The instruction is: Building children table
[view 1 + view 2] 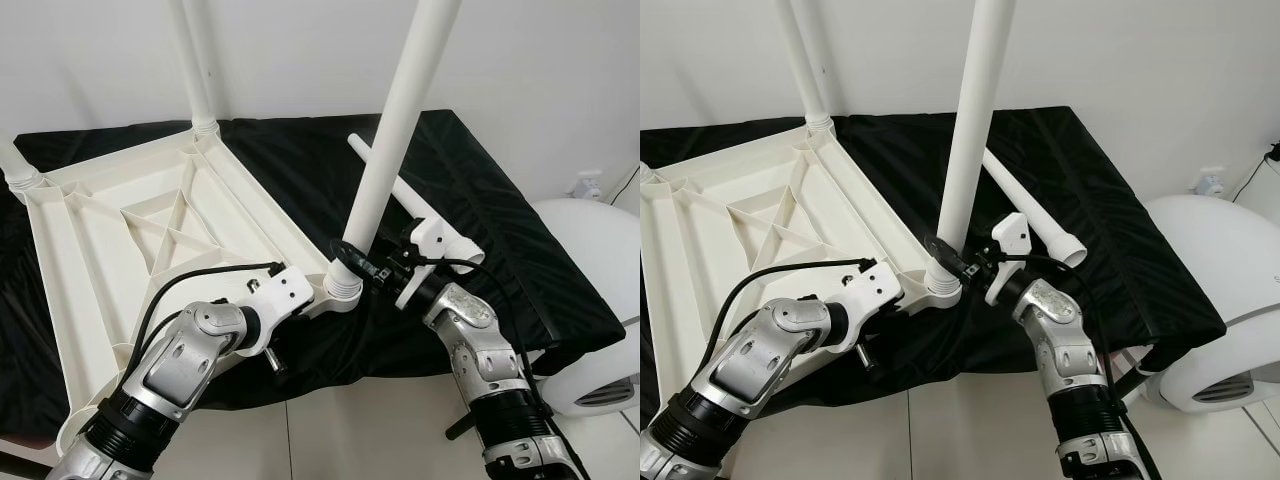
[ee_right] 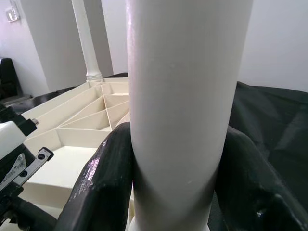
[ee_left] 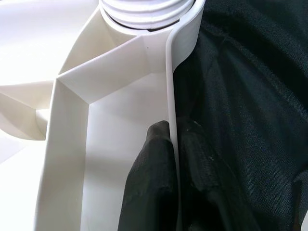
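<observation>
Nearby, a loose leg [image 1: 420, 205] lies on black cloth [image 1: 500, 230] beside both clamped end effectors.

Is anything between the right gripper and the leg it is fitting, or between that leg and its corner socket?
Nothing visible. The right gripper is shut directly on the upright leg, whose base already sits in the corner socket of the tabletop. The left gripper clamps the tabletop's rim beside it.

Both arms reach forward, left gripper [image 3: 171, 159] and right gripper [image 2: 175, 159] each clamped tight.
</observation>
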Robot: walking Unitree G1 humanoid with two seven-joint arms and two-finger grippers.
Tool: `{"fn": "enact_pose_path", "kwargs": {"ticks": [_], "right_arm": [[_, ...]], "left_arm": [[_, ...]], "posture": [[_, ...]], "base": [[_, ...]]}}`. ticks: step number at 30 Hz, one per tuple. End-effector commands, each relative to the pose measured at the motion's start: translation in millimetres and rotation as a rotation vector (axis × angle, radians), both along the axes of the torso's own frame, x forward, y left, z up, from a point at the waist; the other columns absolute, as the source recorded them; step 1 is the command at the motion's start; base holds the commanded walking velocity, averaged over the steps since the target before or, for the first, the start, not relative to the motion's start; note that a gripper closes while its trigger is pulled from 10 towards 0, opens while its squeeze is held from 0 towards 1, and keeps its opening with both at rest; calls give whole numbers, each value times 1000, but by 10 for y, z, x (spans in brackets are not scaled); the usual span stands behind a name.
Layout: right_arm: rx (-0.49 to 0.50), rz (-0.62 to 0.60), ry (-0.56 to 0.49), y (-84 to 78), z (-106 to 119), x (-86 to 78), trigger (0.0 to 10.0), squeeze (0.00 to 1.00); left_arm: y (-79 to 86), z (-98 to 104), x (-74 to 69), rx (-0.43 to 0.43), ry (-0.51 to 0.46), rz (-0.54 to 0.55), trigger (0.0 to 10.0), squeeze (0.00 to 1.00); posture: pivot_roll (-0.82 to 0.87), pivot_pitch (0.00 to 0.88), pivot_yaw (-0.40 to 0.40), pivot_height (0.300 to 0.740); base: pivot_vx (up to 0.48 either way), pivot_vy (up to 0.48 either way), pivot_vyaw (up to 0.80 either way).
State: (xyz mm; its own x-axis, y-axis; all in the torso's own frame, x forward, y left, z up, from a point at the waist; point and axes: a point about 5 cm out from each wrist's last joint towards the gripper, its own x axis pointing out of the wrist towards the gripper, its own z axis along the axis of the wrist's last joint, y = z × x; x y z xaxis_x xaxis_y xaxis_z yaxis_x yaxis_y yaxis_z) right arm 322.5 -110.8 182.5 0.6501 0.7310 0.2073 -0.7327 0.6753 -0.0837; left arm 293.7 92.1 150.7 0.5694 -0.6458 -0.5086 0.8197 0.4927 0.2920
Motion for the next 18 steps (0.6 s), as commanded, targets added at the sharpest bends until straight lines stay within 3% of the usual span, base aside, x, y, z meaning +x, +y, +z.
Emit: {"fn": "enact_pose_path", "kwargs": {"ticks": [1,18], "right_arm": [[-65,29,127,62,-207,8,10000,0],[-185,120,176,-135,13,167,10000,0]], "left_arm": [[48,-101,18,57,-4,79,10000,0],[73,-97,18,55,-6,96,10000,0]], "posture": [[-69,136,20,740],[-65,137,11,740]], "base": [[0,0,0],[0,0,0]]}}
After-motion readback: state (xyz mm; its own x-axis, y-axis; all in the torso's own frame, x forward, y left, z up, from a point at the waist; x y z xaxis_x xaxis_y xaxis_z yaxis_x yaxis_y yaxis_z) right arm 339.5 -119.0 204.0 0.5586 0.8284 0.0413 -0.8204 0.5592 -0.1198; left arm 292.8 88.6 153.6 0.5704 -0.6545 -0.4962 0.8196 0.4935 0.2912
